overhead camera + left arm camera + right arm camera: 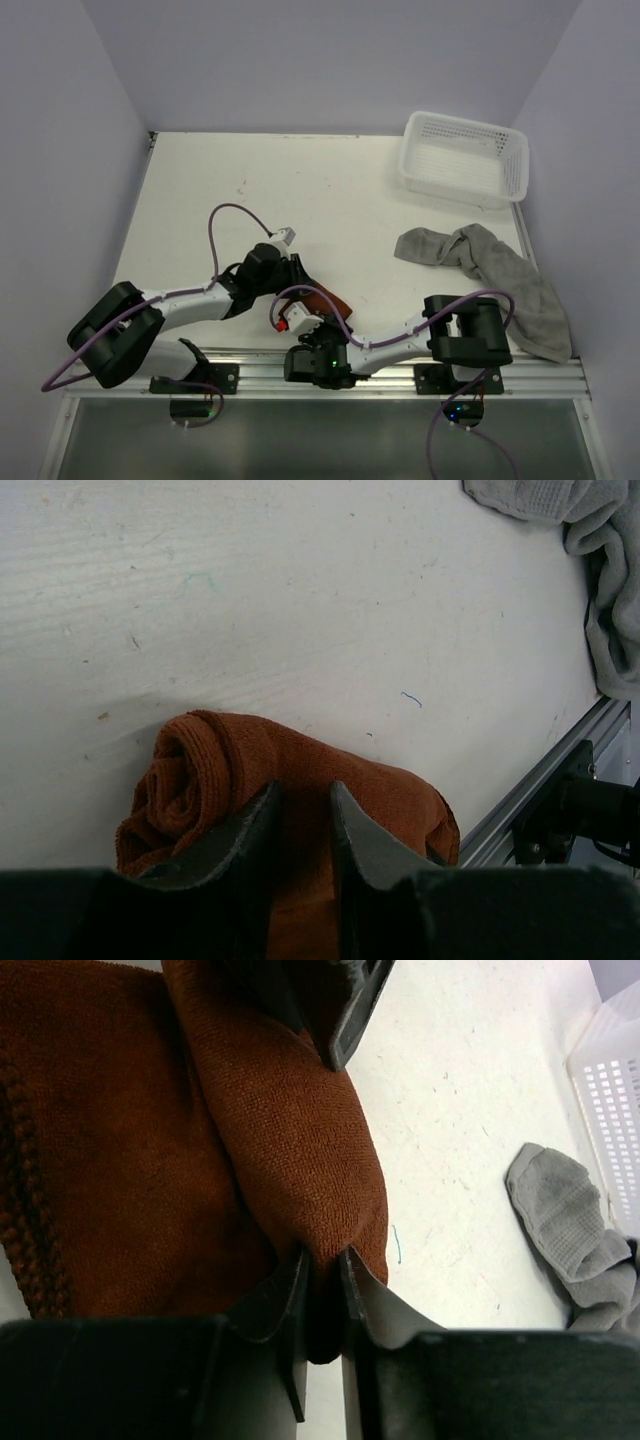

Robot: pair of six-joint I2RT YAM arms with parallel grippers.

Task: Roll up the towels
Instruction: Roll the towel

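While both arms crowd the near edge of the surface [250, 200], the rust-brown towel [230, 760] lies between them, partly rolled: spiral end shows at its left in the left wrist view, flat part trails toward the rail [540, 780]. Left hand [302, 795] sits on top of the roll, fingers narrow w/ brown cloth in the gap; can't tell if it really pinches. Right hand [322, 1260] has fingers nearly together, nipping a fold at the towel's end. Grey towel [500, 275] lies unrolled & crumpled at the right side, well apart from the brown one, its far end near the white mesh basket [470, 123] in the far right corner.
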